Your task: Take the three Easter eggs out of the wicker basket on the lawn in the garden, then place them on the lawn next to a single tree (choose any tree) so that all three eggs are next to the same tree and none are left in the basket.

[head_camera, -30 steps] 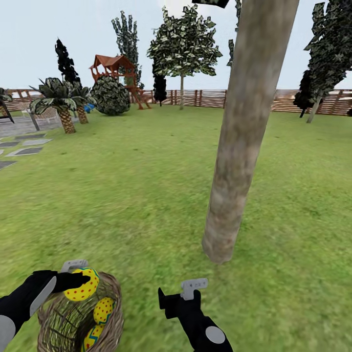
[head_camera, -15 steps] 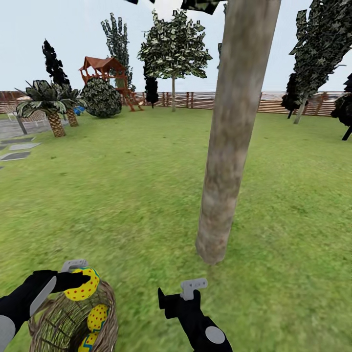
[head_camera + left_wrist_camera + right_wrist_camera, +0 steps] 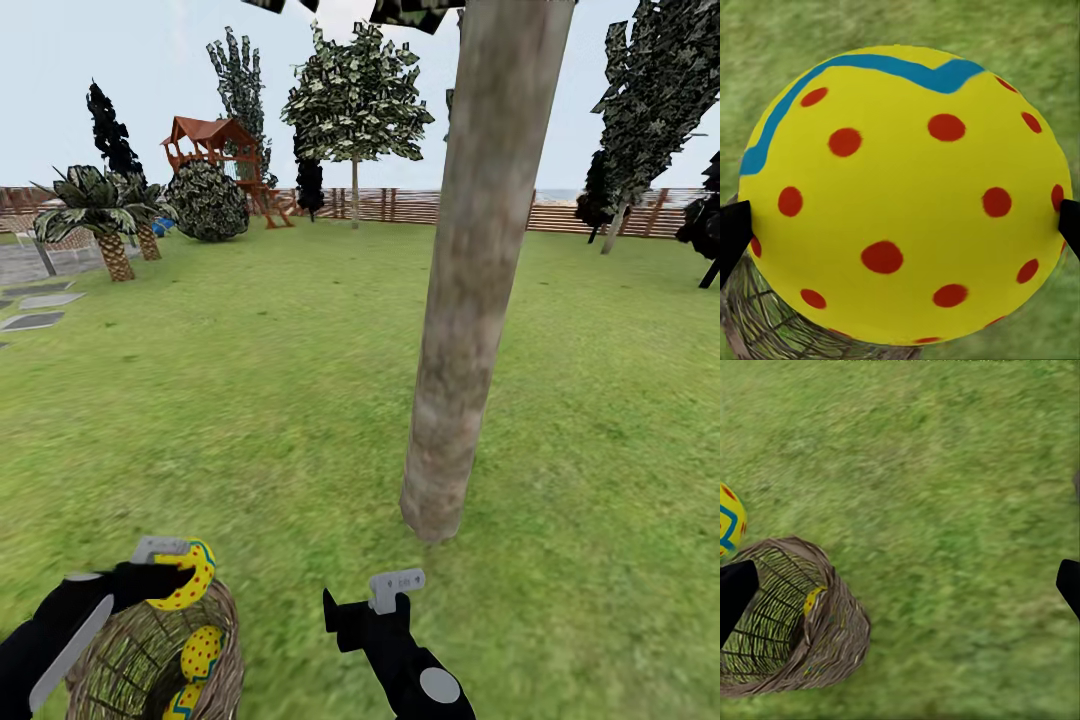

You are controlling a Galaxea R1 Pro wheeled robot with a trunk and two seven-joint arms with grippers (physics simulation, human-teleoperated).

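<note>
On the lawn (image 3: 250,400), close in front of the robot, stands the tree (image 3: 470,300), its thick mottled trunk rising straight up out of the grass. Down by the robot's left side sits the wicker basket (image 3: 225,660), round and brown with a braided rim. The left gripper (image 3: 172,575) hangs just above that rim, its jaws closed on one Easter egg (image 3: 192,580), yellow with red dots and a blue zigzag. From the left wrist camera that held egg (image 3: 904,195) bulges between the two dark fingertips (image 3: 731,232), with a bit of basket weave (image 3: 765,330) and grass below it. Two more eggs lie inside the basket: one (image 3: 203,652) leaning against the right wall, another (image 3: 183,703) lower down, partly cut off by the picture's edge.

The right gripper (image 3: 375,605) hovers over bare grass, between the basket and the foot of the tree, touching neither. Its jaws stand wide apart with nothing in them; in the right wrist camera the two black fingertips (image 3: 735,589) sit far out at either side, with the basket (image 3: 832,637) between them, tipped in that view so its mouth shows, and the lifted egg (image 3: 729,521) beside it.

Farther back, a brown slat fence (image 3: 420,205) rings the garden, with a short palm (image 3: 105,215), a round bush (image 3: 207,200) and a red-roofed play tower (image 3: 215,145) before it.
</note>
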